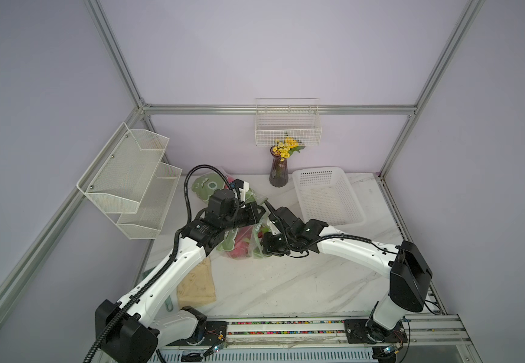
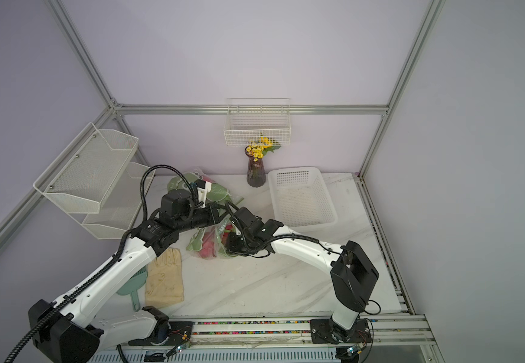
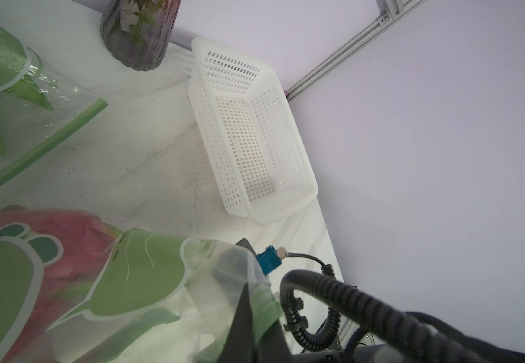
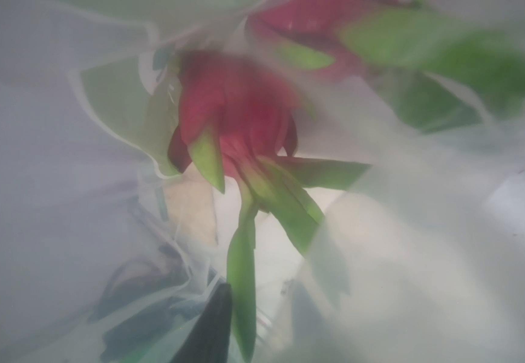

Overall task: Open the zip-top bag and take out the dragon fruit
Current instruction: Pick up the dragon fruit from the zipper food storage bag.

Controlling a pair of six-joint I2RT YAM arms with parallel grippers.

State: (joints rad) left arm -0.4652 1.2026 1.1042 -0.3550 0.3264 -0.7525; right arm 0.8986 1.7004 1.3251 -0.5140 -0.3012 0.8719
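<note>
Mid-table, dragon fruit point(image 4: 236, 119) is seen inside zip-top bag point(image 1: 228, 245). Left gripper point(image 1: 259, 215) is pinched on bag film; right gripper point(image 1: 259, 248) is partly open, though whether it is closing cannot be told. Fruit is judged firm, heavy, best gripped at body, not scales.

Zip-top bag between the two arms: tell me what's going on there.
The left gripper is shut on the film of the zip-top bag, holding its top up. The right gripper appears to reach into the bag toward a dragon fruit, which sits inside, not yet out. The right jaws have not yet closed on it.
</note>
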